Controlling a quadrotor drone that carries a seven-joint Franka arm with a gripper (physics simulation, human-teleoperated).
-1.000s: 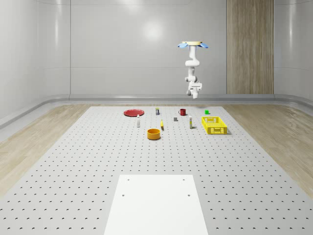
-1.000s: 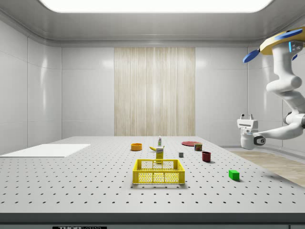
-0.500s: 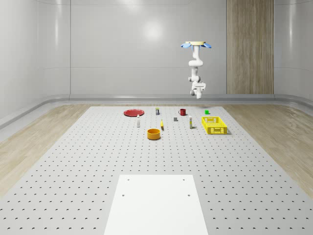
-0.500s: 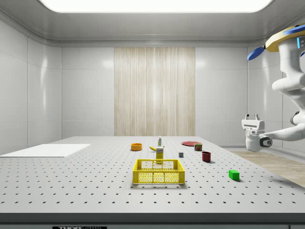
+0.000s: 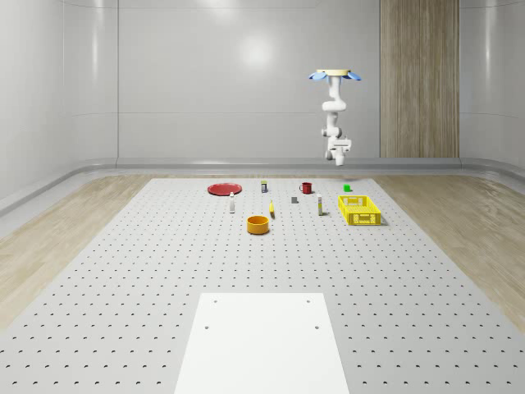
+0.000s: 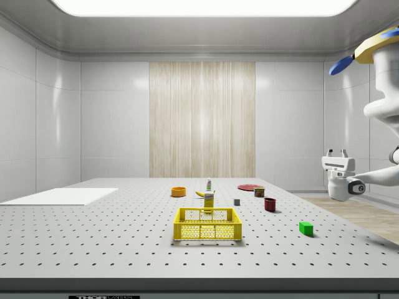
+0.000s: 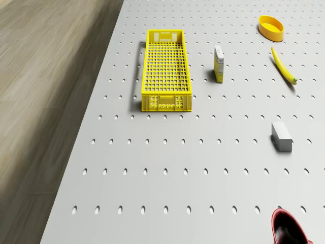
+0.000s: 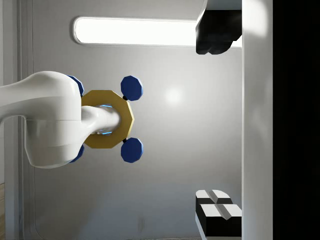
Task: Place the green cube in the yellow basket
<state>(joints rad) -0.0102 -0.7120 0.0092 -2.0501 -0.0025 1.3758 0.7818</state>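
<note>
Sitting on the perforated table (image 5: 164,271) at the side view's lower right, the green cube (image 6: 305,228) is lying apart from the yellow basket (image 6: 207,224), which is resting lower centre with a small carton (image 7: 219,63) just beyond it. Hovering high at the side view's right edge, past the table's far end, the drone (image 5: 335,75) is dangling its arm with the gripper (image 6: 338,152) pointing upward, fingers (image 8: 216,39) spread wide and gripping nothing, well above the cube.
</note>
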